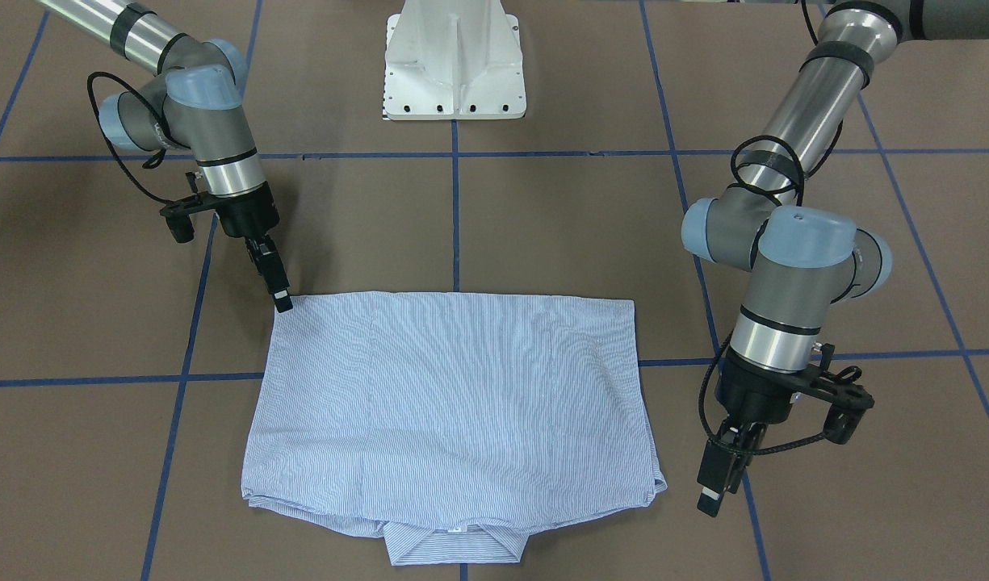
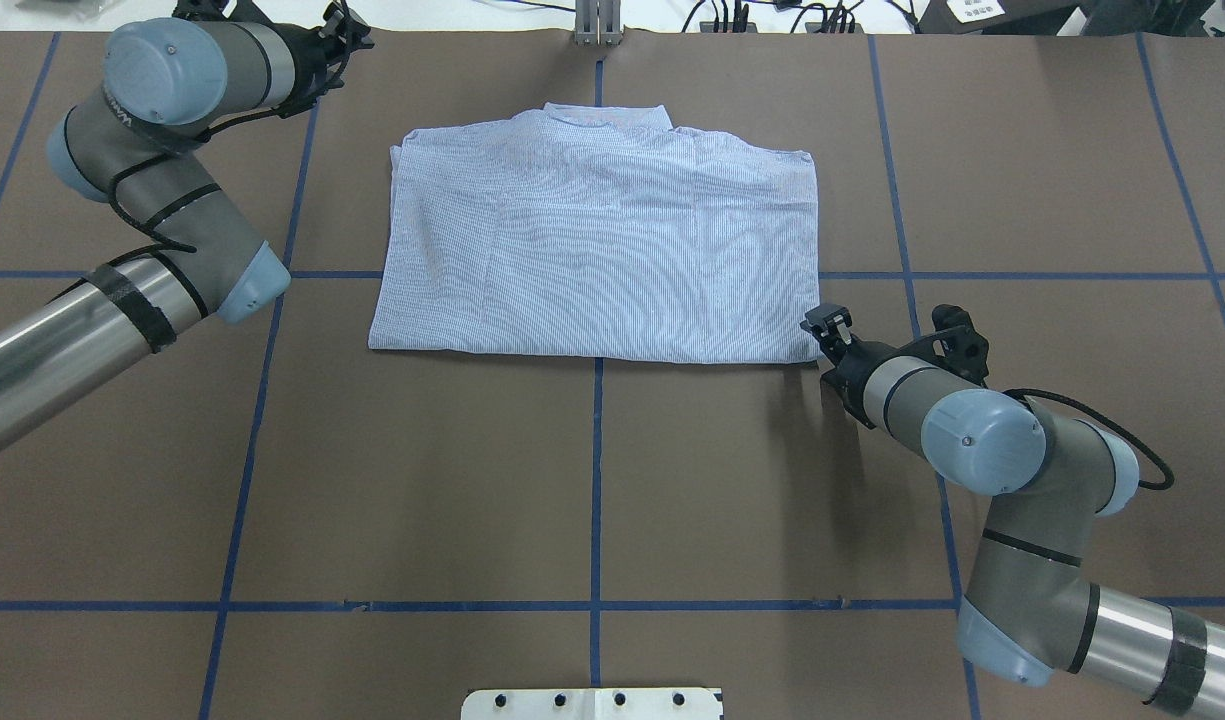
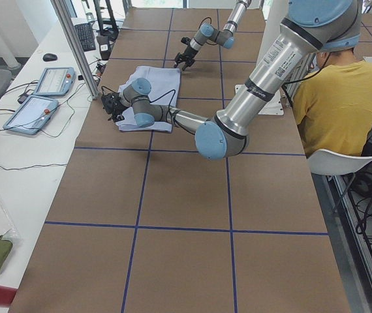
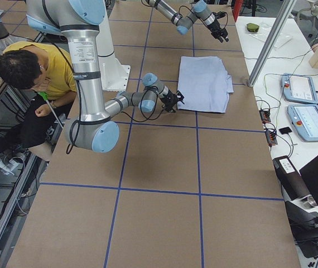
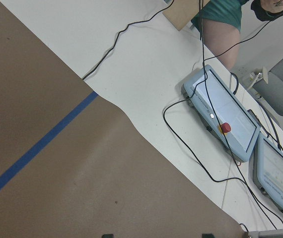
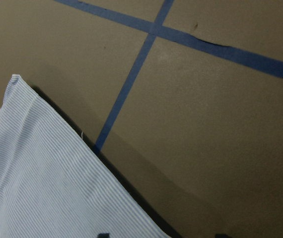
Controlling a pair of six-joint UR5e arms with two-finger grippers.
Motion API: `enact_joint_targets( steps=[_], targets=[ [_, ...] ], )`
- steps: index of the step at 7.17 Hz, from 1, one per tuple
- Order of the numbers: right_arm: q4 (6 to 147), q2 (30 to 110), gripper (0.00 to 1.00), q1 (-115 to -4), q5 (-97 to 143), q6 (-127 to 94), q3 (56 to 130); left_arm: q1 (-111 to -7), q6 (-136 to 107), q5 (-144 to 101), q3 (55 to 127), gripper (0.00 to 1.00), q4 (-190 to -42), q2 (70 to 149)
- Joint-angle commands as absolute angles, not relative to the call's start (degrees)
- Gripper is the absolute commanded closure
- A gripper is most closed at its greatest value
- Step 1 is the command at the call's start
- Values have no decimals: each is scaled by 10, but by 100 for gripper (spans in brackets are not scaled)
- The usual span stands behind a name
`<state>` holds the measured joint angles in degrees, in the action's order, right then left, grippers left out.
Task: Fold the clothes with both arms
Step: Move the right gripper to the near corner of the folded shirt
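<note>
Striped blue-and-white cloth, the shirt [image 1: 454, 403], lies flat on the brown desk [image 1: 542, 226], folded into a rough rectangle. Its collar [image 1: 454, 549] pokes out from the edge farthest from the robot, and a small white label [image 1: 455, 530] shows there.

The right tool [image 1: 280, 297] points down at the shirt's near corner on the robot's right, its tip just at that corner. In the right wrist view the shirt's edge runs up between two dark fingertips that stand apart at the bottom of the frame, so the tool is released and grips nothing.

The left tool [image 1: 716, 488] hangs beside the shirt's far corner on the robot's left, near it but apart from it, over bare desk and a blue tape line [image 1: 752, 516]. The left wrist view shows its fingertips spread too, with only brown desk between them, and beyond it two grey pendants [image 5: 226, 119] with cables on a white bench.
</note>
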<state>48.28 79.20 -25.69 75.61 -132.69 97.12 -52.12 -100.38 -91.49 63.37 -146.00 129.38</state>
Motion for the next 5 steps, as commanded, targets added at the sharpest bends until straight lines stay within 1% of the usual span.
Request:
enact_joint_targets(
  steps=[1, 2, 5],
  targets=[
    [482, 791, 93, -257, 756, -1327, 971, -521, -1005, -915, 634, 33, -1462, 1294],
    [482, 791, 100, -257, 756, -1327, 971, -520, -1005, -915, 634, 33, -1463, 1294],
    [489, 766, 100, -267, 755, -1327, 970, -521, -1005, -914, 634, 33, -1462, 1294]
  ],
)
